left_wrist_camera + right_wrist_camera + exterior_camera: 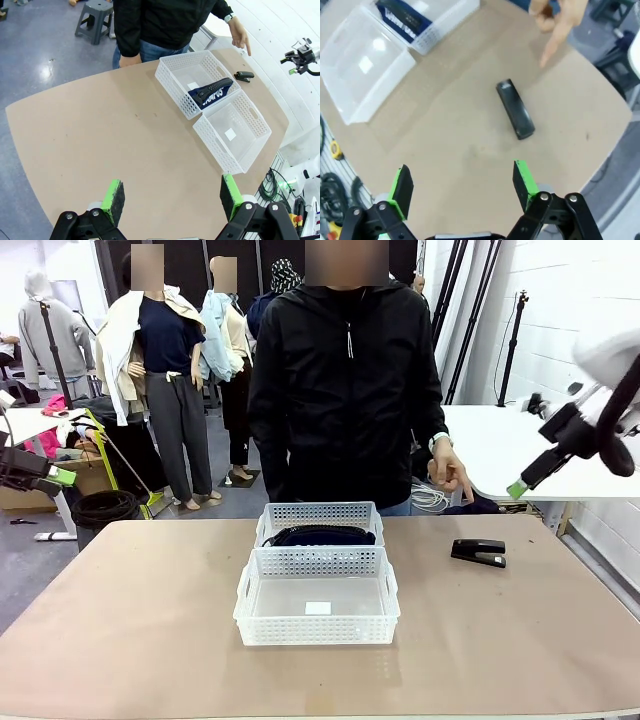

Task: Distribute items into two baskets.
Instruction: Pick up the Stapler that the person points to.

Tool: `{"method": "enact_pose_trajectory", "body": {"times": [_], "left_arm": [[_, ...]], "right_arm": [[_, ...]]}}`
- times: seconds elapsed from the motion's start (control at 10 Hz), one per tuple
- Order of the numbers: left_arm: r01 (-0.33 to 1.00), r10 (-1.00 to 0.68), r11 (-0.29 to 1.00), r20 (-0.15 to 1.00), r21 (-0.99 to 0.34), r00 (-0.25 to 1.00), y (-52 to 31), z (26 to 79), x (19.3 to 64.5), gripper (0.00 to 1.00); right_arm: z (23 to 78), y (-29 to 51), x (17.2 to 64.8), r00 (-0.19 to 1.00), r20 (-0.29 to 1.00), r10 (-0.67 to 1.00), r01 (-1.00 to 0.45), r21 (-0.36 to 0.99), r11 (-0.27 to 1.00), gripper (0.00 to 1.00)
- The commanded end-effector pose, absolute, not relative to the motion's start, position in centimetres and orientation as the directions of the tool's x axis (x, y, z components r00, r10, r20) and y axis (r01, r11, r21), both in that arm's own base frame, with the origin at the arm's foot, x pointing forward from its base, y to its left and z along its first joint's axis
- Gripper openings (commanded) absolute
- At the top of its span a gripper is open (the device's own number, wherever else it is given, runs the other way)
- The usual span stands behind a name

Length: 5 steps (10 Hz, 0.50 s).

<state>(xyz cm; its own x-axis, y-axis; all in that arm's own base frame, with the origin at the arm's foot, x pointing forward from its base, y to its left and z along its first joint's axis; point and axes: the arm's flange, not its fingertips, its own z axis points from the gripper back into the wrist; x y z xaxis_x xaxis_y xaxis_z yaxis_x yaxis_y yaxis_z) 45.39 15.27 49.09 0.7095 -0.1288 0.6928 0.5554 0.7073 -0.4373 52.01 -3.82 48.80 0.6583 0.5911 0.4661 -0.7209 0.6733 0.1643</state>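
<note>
Two white mesh baskets stand end to end at mid-table. The far basket (318, 512) holds the navy "CAMPUS" pouch (320, 535); the near basket (316, 623) holds just a small white label. The black stapler (478, 552) lies on the table to their right. A person's hand (452, 475) points a finger down toward it. My right gripper (520, 486) hangs high at the right, open. In the right wrist view that gripper (462, 184) hovers above the stapler (515, 109). My left gripper (171, 197) is open, high over the left of the table, far from the pouch (212, 91).
The person in a black jacket (345, 390) stands at the far edge behind the baskets. A white side table (500, 445) sits beyond the right corner. Bare brown tabletop (130, 610) stretches left of the baskets, with more of it in front of them.
</note>
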Motion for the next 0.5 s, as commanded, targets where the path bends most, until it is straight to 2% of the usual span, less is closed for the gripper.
{"method": "enact_pose_trajectory", "body": {"times": [0.0,0.4], "left_arm": [[0.554,-0.132,0.707,0.687,-0.439,0.714,15.4,49.2,45.2,1.00],[0.554,-0.132,0.707,0.687,-0.439,0.714,15.4,49.2,45.2,1.00]], "right_arm": [[46.5,-4.0,55.2,0.622,0.406,0.669,-0.760,0.110,0.640,1.00],[39.9,-3.2,59.2,0.522,0.365,0.771,-0.839,0.052,0.542,1.00]]}}
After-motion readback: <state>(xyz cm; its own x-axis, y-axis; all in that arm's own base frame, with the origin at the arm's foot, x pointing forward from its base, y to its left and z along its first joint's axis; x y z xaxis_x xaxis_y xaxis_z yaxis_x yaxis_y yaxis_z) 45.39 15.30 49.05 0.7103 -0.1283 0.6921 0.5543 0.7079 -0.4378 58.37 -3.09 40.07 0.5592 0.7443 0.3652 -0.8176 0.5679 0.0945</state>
